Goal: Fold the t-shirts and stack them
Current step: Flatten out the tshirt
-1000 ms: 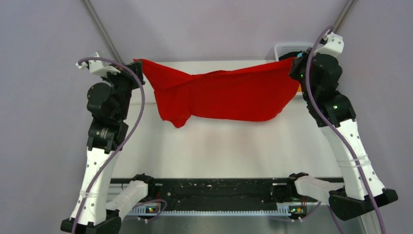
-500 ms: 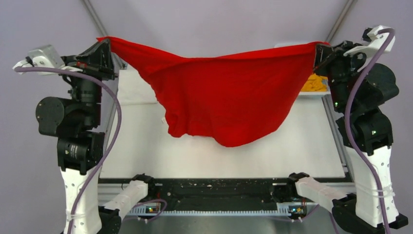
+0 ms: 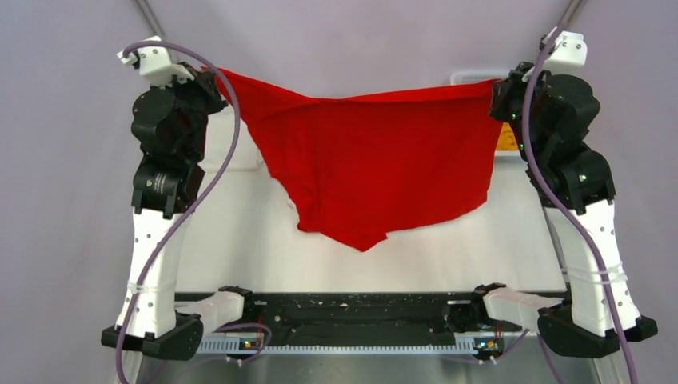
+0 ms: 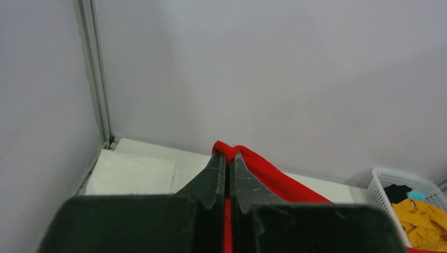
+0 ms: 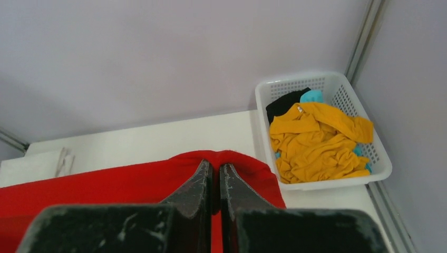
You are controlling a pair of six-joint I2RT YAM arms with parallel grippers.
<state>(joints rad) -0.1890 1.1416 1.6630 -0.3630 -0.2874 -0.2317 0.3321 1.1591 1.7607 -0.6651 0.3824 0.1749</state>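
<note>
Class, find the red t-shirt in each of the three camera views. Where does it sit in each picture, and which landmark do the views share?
Top view: the red t-shirt hangs spread across the upper middle.
Left wrist view: a thin red strip from centre to lower right.
Right wrist view: along the bottom, left and centre.
Shared landmark: the white basket, on the right in all three.
</note>
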